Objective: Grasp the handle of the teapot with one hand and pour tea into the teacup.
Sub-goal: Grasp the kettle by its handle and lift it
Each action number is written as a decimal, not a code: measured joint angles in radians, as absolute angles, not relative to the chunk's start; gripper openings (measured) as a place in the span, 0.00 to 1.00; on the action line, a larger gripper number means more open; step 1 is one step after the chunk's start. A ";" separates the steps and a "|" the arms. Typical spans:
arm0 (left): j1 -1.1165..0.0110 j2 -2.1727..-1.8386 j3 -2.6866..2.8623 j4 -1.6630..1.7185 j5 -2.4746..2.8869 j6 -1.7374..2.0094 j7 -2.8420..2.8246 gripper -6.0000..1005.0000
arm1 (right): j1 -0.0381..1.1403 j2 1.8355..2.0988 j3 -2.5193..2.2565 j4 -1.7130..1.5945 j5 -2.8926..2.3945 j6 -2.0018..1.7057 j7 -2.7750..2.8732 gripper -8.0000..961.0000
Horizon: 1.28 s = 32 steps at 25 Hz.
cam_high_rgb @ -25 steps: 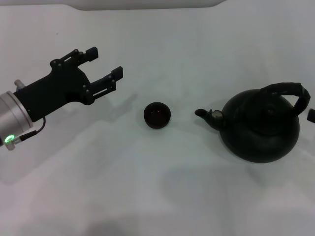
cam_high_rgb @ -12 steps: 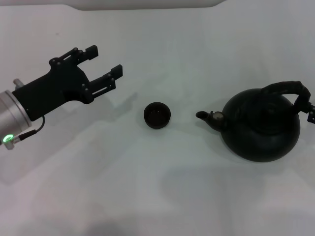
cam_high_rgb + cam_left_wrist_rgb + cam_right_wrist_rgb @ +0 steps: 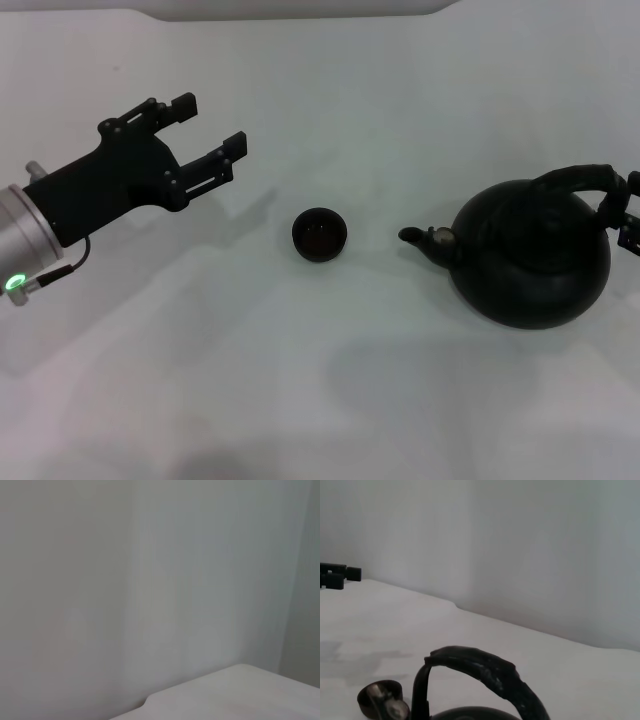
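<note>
right gripper [image 3: 630,215] crept in to the handle [image 3: 583,180], grip state can't tell | left gripper [image 3: 209,130] parked wide open | teapot [image 3: 530,258] right of teacup [image 3: 319,234] | centre on handle before closing

White table [image 3: 330,400], pale wall [image 3: 530,555] behind; nothing else on tbl

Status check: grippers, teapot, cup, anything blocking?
Left gripper open, idle left of teacup. Right gripper at handle, grip unclear. Teapot upright on table, spout toward cup. Path clear.
</note>
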<state>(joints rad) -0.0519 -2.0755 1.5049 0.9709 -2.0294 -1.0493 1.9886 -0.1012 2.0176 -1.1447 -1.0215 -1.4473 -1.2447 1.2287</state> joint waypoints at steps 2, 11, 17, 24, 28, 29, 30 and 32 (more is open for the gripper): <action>-0.050 -2.075 1.505 0.970 -2.030 -1.049 1.989 0.77 | -0.101 2.019 -1.145 -1.021 -1.444 -1.246 1.229 0.62; -0.040 -2.077 1.505 0.969 -2.030 -1.049 1.993 0.77 | -0.100 2.021 -1.148 -0.991 -1.382 -1.246 1.236 0.29; -0.040 -2.077 1.506 0.966 -2.031 -1.050 1.992 0.77 | -0.078 2.021 -1.162 -0.952 -1.360 -1.251 1.230 0.17; -0.038 -2.075 1.505 0.965 -2.031 -1.060 1.990 0.77 | -0.052 2.025 -1.187 -0.929 -1.347 -1.251 1.214 0.14; -0.023 -2.074 1.503 0.965 -2.031 -1.070 1.992 0.77 | -0.053 2.024 -1.203 -0.925 -1.270 -1.252 1.196 0.14; -0.020 -2.074 1.502 0.965 -2.031 -1.072 1.994 0.77 | -0.054 2.024 -1.204 -0.921 -1.243 -1.251 1.188 0.14; -0.018 -2.074 1.502 0.965 -2.031 -1.073 1.994 0.77 | -0.054 2.024 -1.204 -0.917 -1.222 -1.252 1.182 0.14; -0.014 -2.074 1.502 0.964 -2.031 -1.074 1.995 0.77 | -0.054 2.024 -1.204 -0.907 -1.181 -1.249 1.170 0.14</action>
<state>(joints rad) -0.0144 -2.0739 1.5018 0.9644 -2.0310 -1.0743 1.9946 -0.0537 2.0236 -1.2039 -0.9066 -1.1809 -1.2493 1.1695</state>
